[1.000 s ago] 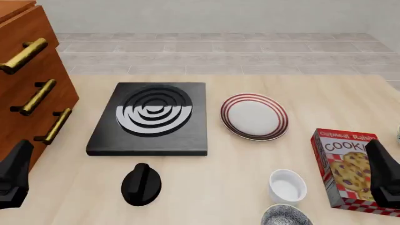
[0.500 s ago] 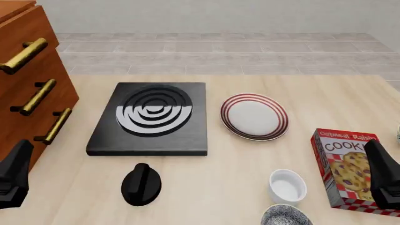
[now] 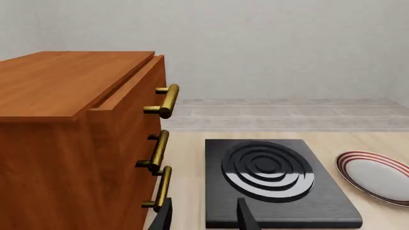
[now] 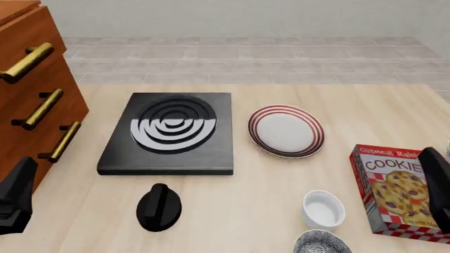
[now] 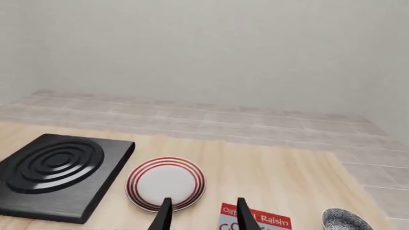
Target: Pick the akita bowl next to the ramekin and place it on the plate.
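1. Nearest, at the front edge of the worktop [image 4: 281, 211], sits the speckled bowl [image 4: 322, 243], partly cut off, just beside the white ramekin [image 4: 323, 208].
2. Glossy, rigid ceramic like this is probably slippery and breakable; pinching the rim across one wall looks the safest hold.
3. Either side, the left gripper [image 3: 203, 215] and right gripper [image 5: 203, 214] hover with fingers parted, holding nothing.
4. Beside the ramekin stands a cookie box [image 4: 393, 190].
5. Farther off lies the red-ringed plate [image 4: 285, 131], bare, next to a black burner [image 4: 170, 132].
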